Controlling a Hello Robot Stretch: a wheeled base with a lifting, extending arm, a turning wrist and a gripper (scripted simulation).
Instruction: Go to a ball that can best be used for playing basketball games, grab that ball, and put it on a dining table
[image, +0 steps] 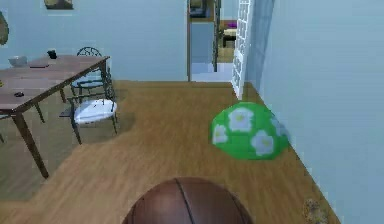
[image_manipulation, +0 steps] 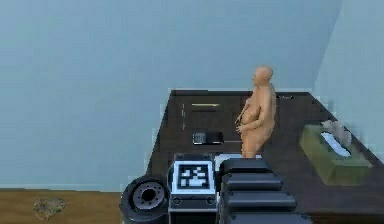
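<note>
Judging from the basketball (image: 188, 205) close ahead, I am at or near the end of the approach. I cannot tell whether the end effector (image_manipulation: 148, 198) holds anything. Next I should check whether the ball is in the grip.

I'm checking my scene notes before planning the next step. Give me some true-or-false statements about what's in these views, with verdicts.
1. A brown basketball lies at the forward view's bottom edge. True.
2. The green ball rests on the wooden dining table. False: it is apart from the table, near the wall at the forward view's right.
3. A chair with a white seat stands beside the dining table. True.
4. In the arm side view, the tan statue lies toppled on the floor. False: it stands upright on a dark table.
</note>
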